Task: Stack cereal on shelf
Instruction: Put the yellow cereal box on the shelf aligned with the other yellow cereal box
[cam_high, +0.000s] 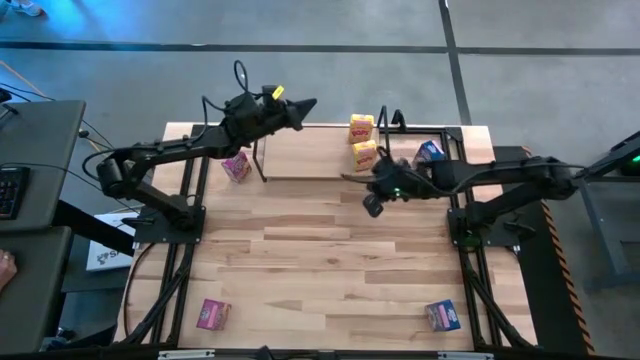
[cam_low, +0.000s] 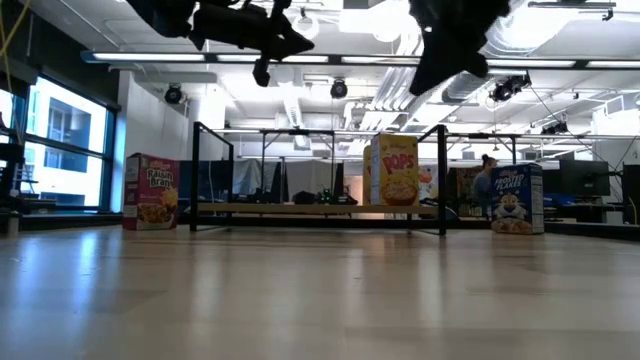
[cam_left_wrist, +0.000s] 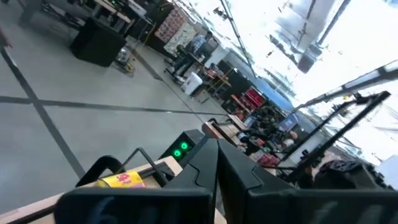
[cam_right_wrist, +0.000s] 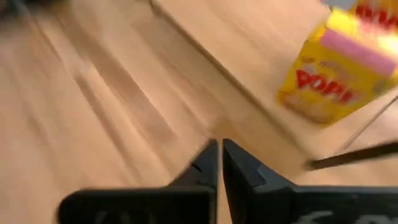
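two yellow cereal boxes (cam_high: 363, 141) stand on the shelf (cam_high: 300, 150) just beside the right gripper (cam_high: 349, 177), whose fingers are pressed together on nothing. the left gripper (cam_high: 308, 104), also closed and empty, hangs above the shelf's far edge, a pink box (cam_high: 236, 166) near its arm. a blue box (cam_high: 430, 152) sits behind the right gripper; another pink box (cam_high: 213, 314) and blue box (cam_high: 443, 316) lie well apart at the table's (cam_high: 320, 260) near edge.

Two cereal boxes (cam_high: 362, 141) on shelf (cam_high: 310, 155)

Right wrist view motion-blurred, yellow cereal box (cam_right_wrist: 336, 78) cut off
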